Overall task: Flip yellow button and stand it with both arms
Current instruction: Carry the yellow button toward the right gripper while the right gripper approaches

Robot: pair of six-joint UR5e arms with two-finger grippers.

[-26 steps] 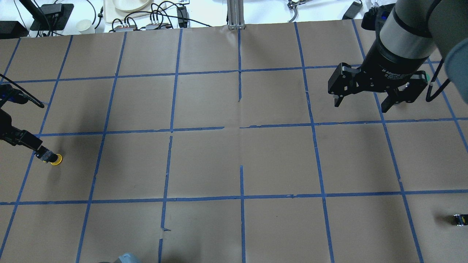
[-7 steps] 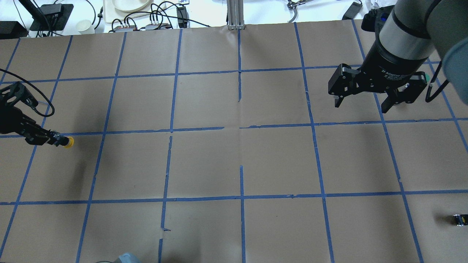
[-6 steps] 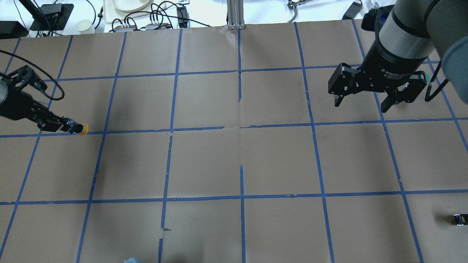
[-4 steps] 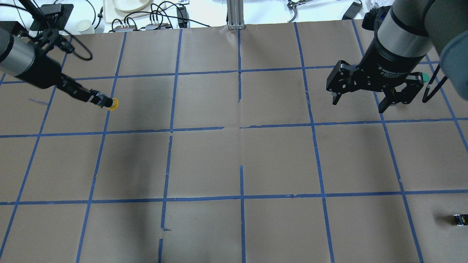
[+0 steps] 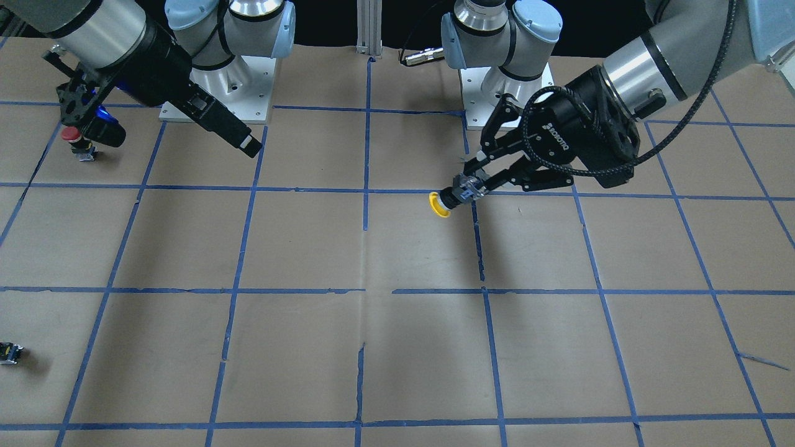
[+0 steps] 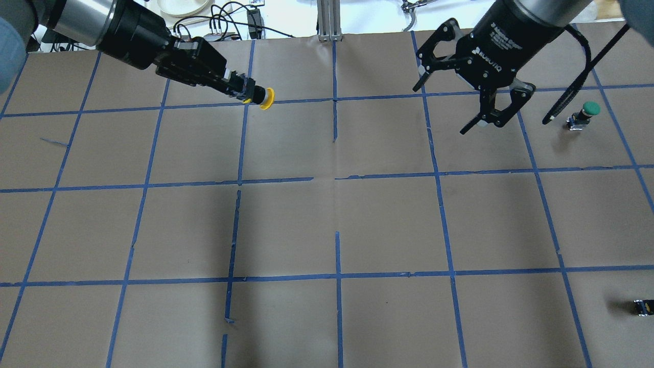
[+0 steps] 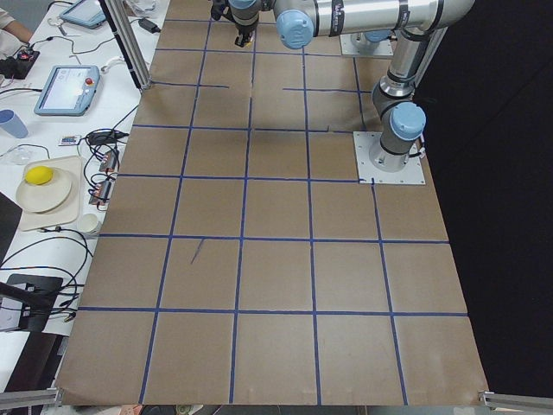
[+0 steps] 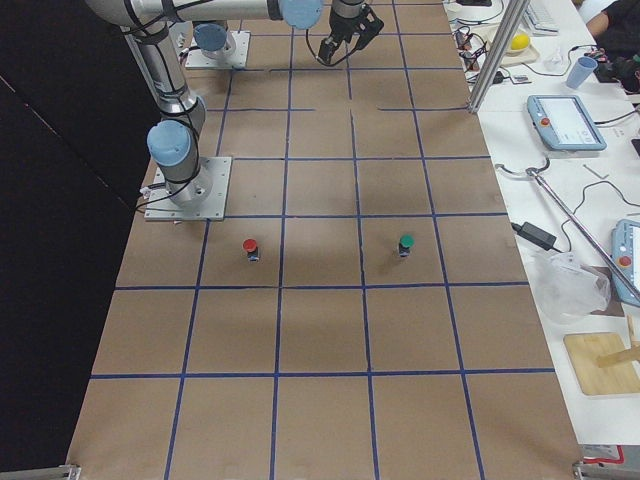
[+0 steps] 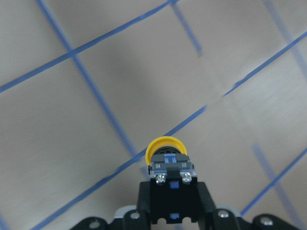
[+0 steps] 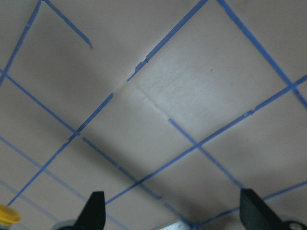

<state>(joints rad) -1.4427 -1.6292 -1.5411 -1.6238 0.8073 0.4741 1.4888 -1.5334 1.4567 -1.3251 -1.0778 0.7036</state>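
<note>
My left gripper [image 6: 247, 93] is shut on the black-and-grey body of the yellow button [image 6: 266, 98] and holds it sideways above the table, at the far left of centre, cap pointing toward the right arm. The front view shows the same grip [image 5: 464, 189] with the yellow cap [image 5: 439, 205] sticking out. In the left wrist view the fingers [image 9: 171, 184] clamp the body behind the cap [image 9: 164, 146]. My right gripper [image 6: 442, 108] is open and empty, tilted, in the air to the button's right. Its wrist view shows spread fingertips [image 10: 97, 207] and the cap's edge [image 10: 7, 215].
A green-capped button [image 6: 586, 113] stands on the table right of my right gripper. A red-capped button [image 5: 74, 138] stands near the robot's right base. Only its black-grey body shows at the near right edge of the top view. Cables and dishes lie beyond the far edge.
My left gripper has carried the yellow button up from the table's left edge to the far left of centre. My right gripper has moved left and turned, uncovering the green button.
</note>
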